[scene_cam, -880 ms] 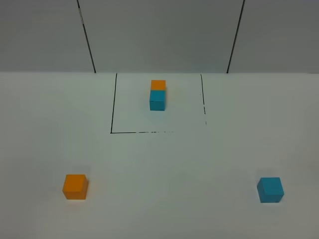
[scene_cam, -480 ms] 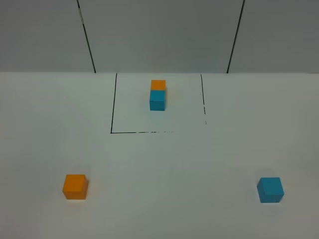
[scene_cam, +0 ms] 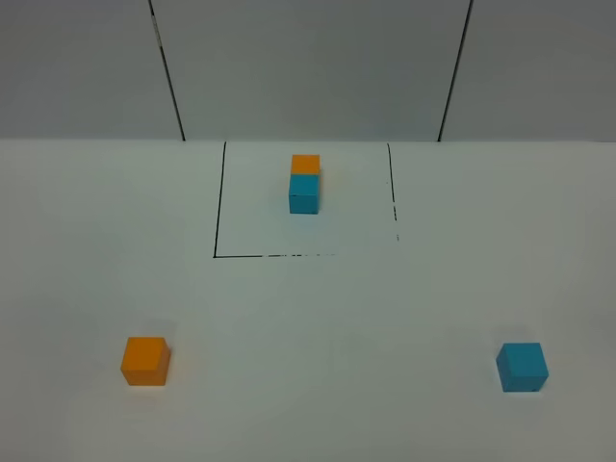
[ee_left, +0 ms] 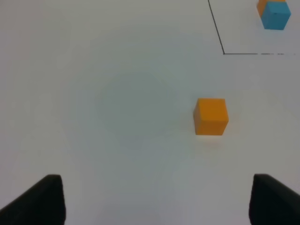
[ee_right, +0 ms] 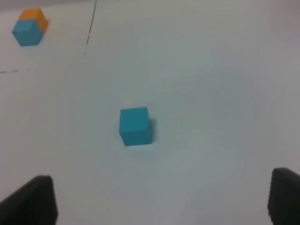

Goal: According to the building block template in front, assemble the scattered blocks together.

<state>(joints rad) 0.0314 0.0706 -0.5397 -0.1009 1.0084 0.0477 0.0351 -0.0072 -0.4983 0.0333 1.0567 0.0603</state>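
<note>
Both open and empty, left hand (ee_left: 157, 199) faces matte orange cube (ee_left: 211, 116), right hand (ee_right: 159, 197) matte cyan cube (ee_right: 135, 125), ready for joining.

No text, label, number or sign can be read. The orange cube (scene_cam: 145, 361), cyan cube (scene_cam: 523, 367) and far template pair (scene_cam: 305, 183) have plain faces; the table (scene_cam: 318, 327) carries only thin black lines (scene_cam: 219, 202).
</note>
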